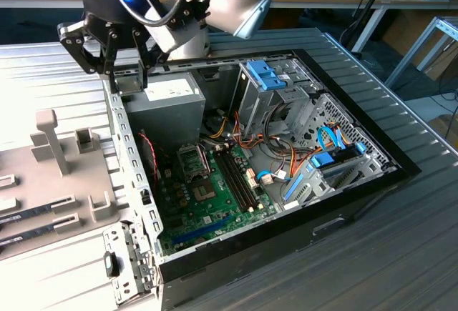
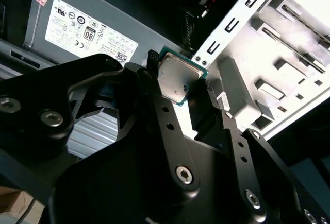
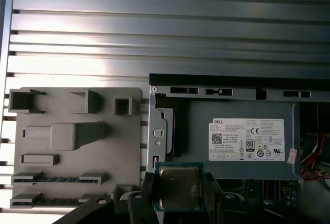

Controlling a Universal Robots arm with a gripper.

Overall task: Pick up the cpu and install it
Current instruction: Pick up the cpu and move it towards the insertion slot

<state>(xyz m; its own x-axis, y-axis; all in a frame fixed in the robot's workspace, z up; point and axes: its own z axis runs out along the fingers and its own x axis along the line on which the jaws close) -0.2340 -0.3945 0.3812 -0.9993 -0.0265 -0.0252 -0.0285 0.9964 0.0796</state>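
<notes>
One small square chip, the cpu [image 2: 178, 77], is clamped between the two black fingers [image 2: 154, 95] of your gripper [image 2: 181, 84]. The jaws are closed on two opposite edges of the chip. Its silver-grey metal top, edged with a thin green rim, faces the camera in both wrist views (the underside is hidden). In the first wrist view the cpu [image 3: 179, 187] lies flat between the finger tips, and the gripper [image 3: 179, 189] holds it in the air.

Just beyond the chip is a grey power supply [image 3: 237, 141] with a white label. It sits in a corner of an open computer case [image 1: 401, 169]. In the exterior view the gripper [image 1: 129, 82] hangs above that corner, over the power supply [image 1: 168, 107] and the case's perforated metal wall, on the exterior view's left side of the case.

Lower in the case lies the green motherboard [image 1: 207, 204], with a silver socket frame [image 1: 190, 158] near its upper end. The chip is well apart from that frame. A drive cage with blue clips [image 1: 266, 76] stands further toward the exterior view's right.

Beside the case, on the exterior view's left, is a pale grey fixture tray [image 1: 57, 154] with raised blocks and slots. Both case and tray rest on a ribbed metal table [image 1: 401, 254].
</notes>
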